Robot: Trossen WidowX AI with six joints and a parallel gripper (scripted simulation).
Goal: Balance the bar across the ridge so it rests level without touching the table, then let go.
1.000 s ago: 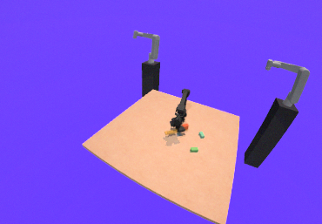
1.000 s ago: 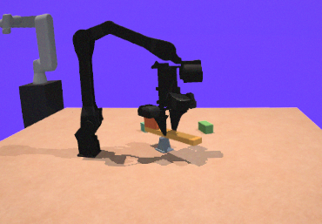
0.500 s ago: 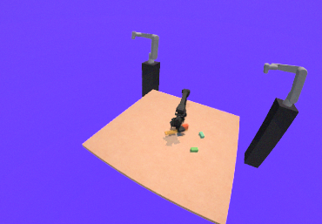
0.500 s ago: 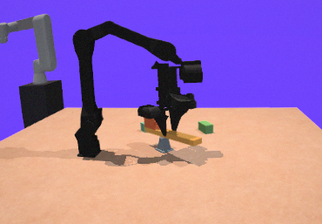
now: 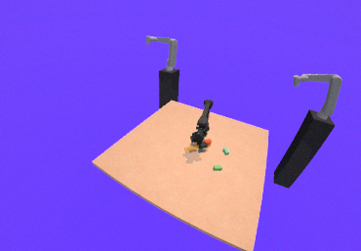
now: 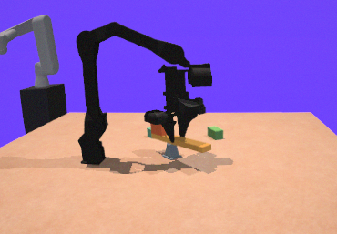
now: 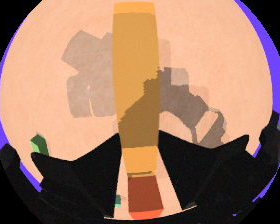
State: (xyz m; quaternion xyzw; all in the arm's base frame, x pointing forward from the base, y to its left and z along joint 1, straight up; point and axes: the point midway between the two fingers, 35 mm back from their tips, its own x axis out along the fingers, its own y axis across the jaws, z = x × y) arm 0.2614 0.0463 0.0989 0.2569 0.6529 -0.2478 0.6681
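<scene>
The orange-yellow bar (image 5: pixel 190 148) (image 6: pixel 197 144) (image 7: pixel 136 65) is held between the fingers of my gripper (image 6: pixel 178 138) (image 7: pixel 138 136), which is shut on it. A red block (image 5: pixel 208 141) (image 6: pixel 158 129) (image 7: pixel 145 193) appears to sit on one end of the bar, close behind the fingers. The grey-blue ridge (image 6: pixel 171 151) stands on the table directly under the bar, below the fingertips. The bar lies across its top, clear of the table; whether they touch cannot be told. The bar looks roughly level. In the wrist view the ridge is hidden.
A green block (image 5: pixel 218 167) (image 6: pixel 215 133) (image 7: pixel 39 145) and a teal block (image 5: pixel 225 150) (image 6: pixel 149 133) (image 7: pixel 118 201) lie on the table (image 5: pixel 146 175) (image 6: pixel 137 199), away from the ridge. Two grey arms on black pedestals stand beyond the table's edges.
</scene>
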